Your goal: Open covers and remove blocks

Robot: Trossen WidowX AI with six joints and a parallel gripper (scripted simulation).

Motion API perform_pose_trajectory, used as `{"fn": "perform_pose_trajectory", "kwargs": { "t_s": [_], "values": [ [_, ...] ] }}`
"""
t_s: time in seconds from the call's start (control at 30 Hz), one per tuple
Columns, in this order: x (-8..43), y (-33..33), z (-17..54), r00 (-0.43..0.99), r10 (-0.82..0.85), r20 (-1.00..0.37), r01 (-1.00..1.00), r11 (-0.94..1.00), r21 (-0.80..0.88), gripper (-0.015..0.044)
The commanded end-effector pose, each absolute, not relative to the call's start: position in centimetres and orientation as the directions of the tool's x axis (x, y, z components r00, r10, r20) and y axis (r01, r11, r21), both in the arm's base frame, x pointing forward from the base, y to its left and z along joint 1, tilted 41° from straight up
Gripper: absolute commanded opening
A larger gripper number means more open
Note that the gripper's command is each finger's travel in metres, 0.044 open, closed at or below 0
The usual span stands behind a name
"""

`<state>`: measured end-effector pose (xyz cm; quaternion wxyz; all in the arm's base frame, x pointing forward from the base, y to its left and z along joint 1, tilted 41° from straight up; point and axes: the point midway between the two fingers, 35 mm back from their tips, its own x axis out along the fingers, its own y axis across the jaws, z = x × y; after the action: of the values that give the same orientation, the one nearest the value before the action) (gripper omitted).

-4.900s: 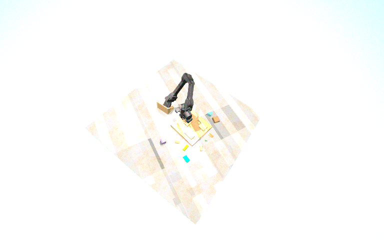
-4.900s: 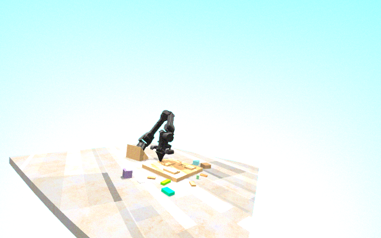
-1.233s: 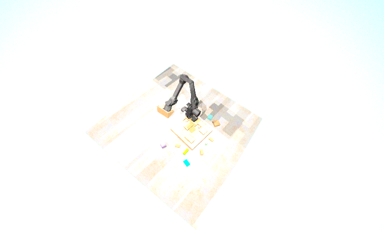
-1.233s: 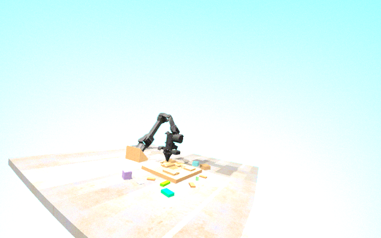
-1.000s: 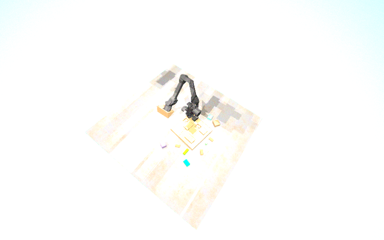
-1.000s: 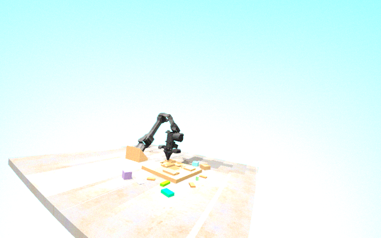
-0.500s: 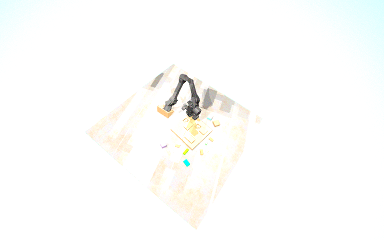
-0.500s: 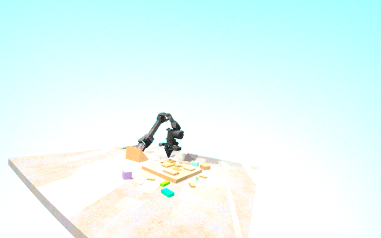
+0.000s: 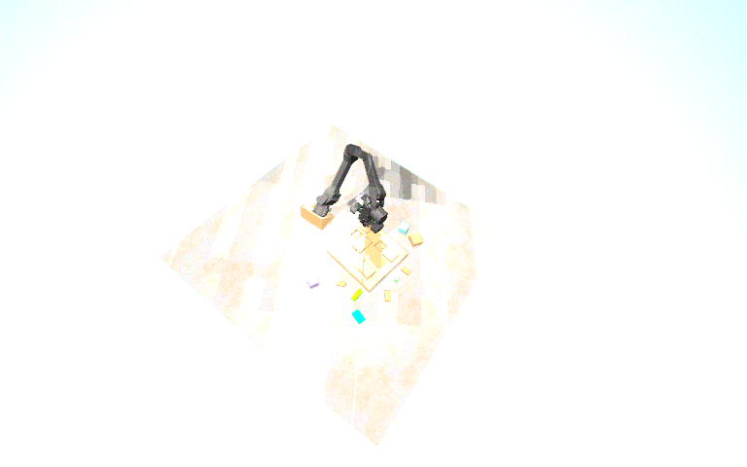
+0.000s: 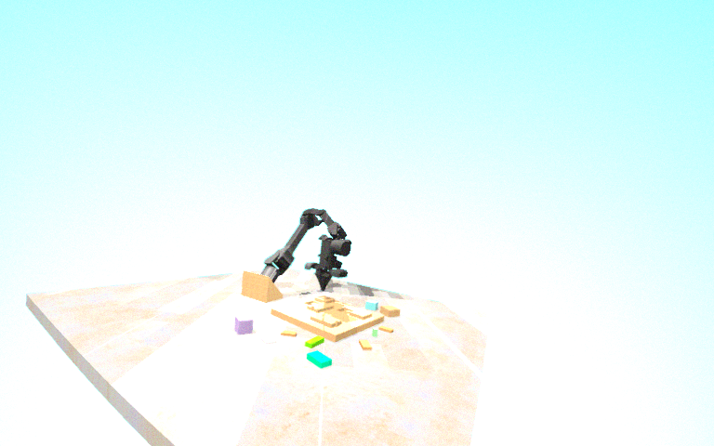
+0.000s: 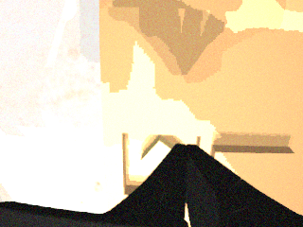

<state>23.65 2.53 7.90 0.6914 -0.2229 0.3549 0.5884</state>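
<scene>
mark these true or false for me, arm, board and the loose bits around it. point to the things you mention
1. The fingers (image 10: 323,289) are closed together. True.
2. The purple block (image 9: 312,283) (image 10: 244,325) lies on the puzzle board (image 9: 370,286) (image 10: 335,336). False: it is on the table, off the board.
3. The yellow-green block (image 9: 357,294) (image 10: 314,342) lies between the board and the bright turquoise block (image 9: 358,316) (image 10: 319,359). True.
4. The fingers are gripping the bright turquoise block. False: they hold nothing, and it rests on the table.

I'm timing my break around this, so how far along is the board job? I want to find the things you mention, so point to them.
Blocks such as the purple one (image 9: 312,283) (image 10: 244,325) rest beside the board (image 9: 370,286) (image 10: 335,336). Nothing is in hand: the gripper (image 10: 323,289) (image 11: 184,153) is shut above the board. I cannot tell which covers or wells remain.
</scene>
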Motion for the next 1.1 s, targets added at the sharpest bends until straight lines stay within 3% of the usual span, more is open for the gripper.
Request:
{"fn": "perform_pose_trajectory", "kwargs": {
  "t_s": [0.0,0.43,1.07],
  "values": [
    [25.6,1.6,7.5,0.062,0.656,-0.752,-0.971,0.213,0.106,0.0],
    [31.0,-2.4,5.8,0.06,0.651,-0.757,-0.975,0.202,0.097,0.0],
    [31.1,-2.5,5.8,0.06,0.651,-0.757,-0.975,0.202,0.096,0.0]
  ]
}}
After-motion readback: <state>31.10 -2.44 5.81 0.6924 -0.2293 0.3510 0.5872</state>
